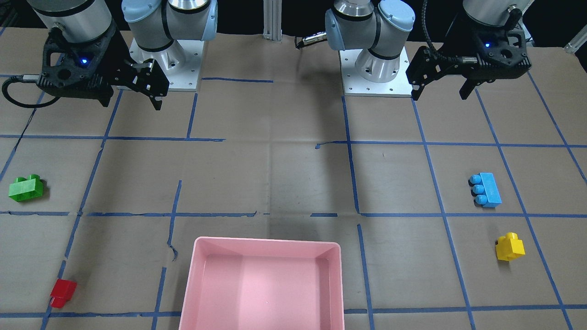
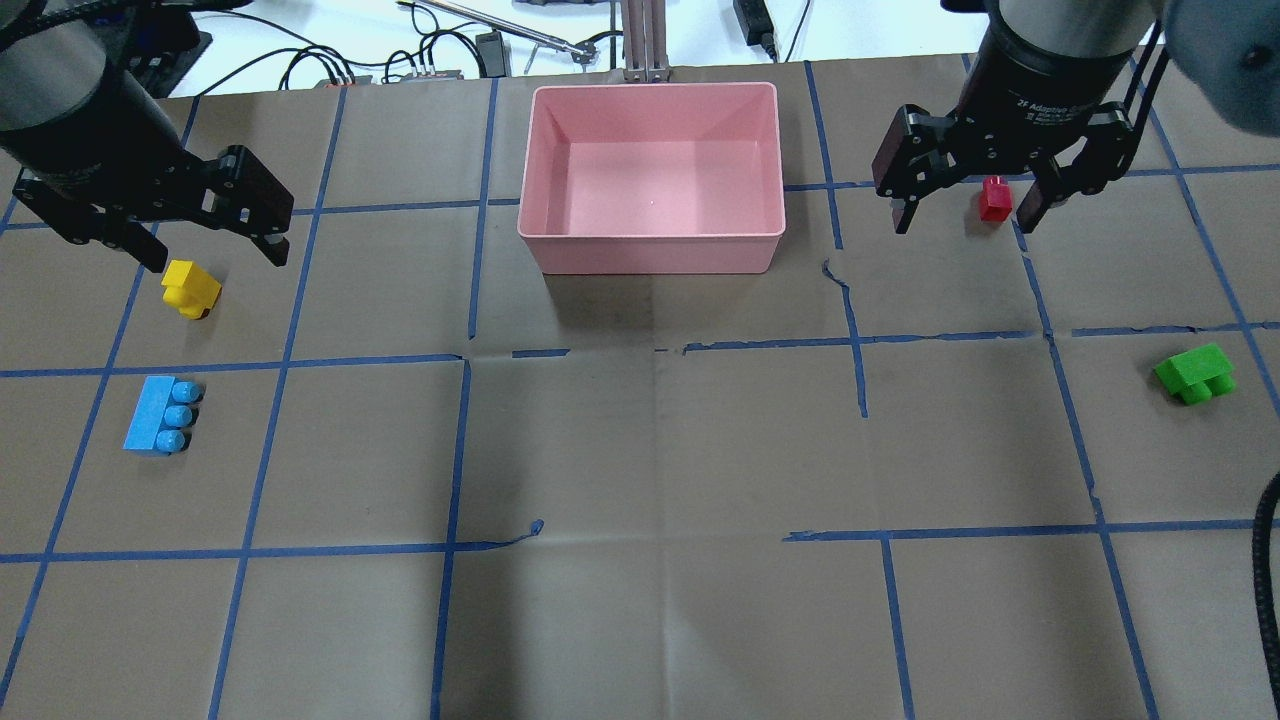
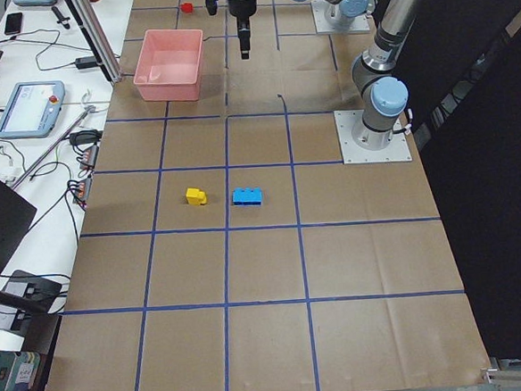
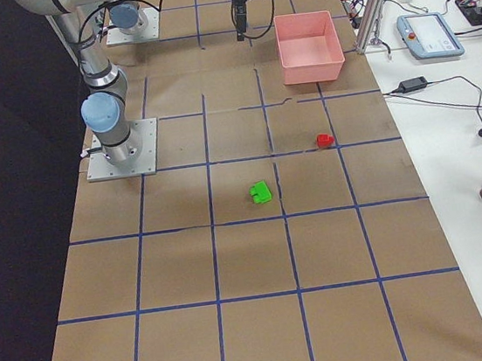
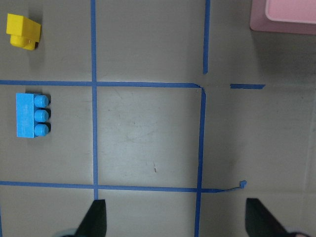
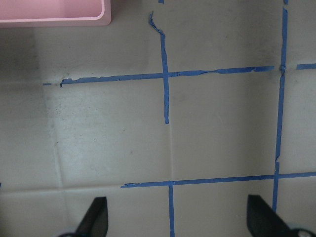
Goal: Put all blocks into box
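Box: nearest in the front-facing view; set at the table edge far from the robot, abt mid-width, upright. All 4 blocks are seen outside it, on the paper.
Red block: laid on robot's right half, far from robot, level w/ the box but well apart from it.
Green block: also on robot's right half, nearer the robot than red, well in from the table's end; studs are turned sideways.
Yellow block: on robot's left half, well apart from the box.
Blue block: near yellow, a bit closer to the robot; tipped on its side, 3 studs pointed twd table centre.
L gripper: held high over the left half; fingers spread wide, nothing gripped. In its wrist view only paper & tape are seen btwn the tips, w/ yellow and blue off to one side.
R gripper: held high over the right half; fingers spread wide, nothing gripped. In the overhead view red is lined up btwn the fingers, yet in the wrist view only paper is seen there.
Table: covered w/ brown paper, gridded w/ blue tape.
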Available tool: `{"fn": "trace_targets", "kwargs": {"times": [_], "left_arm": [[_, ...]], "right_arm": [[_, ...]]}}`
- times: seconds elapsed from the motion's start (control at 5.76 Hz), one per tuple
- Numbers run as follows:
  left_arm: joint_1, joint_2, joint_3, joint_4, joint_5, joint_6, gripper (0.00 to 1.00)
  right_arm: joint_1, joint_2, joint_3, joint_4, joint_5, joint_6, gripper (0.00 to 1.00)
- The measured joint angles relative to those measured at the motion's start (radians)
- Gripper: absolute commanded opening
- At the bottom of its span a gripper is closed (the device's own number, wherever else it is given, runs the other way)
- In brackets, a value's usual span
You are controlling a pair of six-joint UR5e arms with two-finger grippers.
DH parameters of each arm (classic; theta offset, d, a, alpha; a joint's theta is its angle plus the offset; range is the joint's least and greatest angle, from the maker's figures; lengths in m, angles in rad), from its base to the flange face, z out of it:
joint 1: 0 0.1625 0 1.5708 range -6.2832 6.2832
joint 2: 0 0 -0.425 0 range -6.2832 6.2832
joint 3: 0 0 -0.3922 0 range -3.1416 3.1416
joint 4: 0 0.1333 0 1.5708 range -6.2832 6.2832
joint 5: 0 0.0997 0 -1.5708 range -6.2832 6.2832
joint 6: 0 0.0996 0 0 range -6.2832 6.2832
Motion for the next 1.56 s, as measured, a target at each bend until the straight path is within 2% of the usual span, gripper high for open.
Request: {"fn": "trace_targets", "kwargs": {"times": [0.35, 0.69, 1.04, 1.39, 1.56], "left_arm": [[0.006, 0.000, -0.001, 0.000, 0.001, 0.006, 1.00], [0.101, -0.004, -0.001, -0.008, -0.002, 0.052, 0.99], [0.317, -0.043, -0.030, -0.024, -0.002, 0.327, 0.99], [0.456, -0.115, -0.110, 0.126, -0.002, 0.616, 0.98], [0.503, -0.179, -0.140, 0.211, -0.003, 0.700, 0.98]], "right_arm": [[0.000, 0.000, 0.000, 0.000, 0.000, 0.000, 1.00], [0.000, 0.004, -0.001, -0.001, 0.000, -0.001, 1.00], [-0.002, 0.008, -0.010, -0.006, -0.005, -0.006, 1.00], [-0.018, 0.015, -0.011, -0.015, -0.001, -0.018, 1.00], [-0.060, 0.021, -0.006, -0.018, -0.006, -0.072, 1.00]]}}
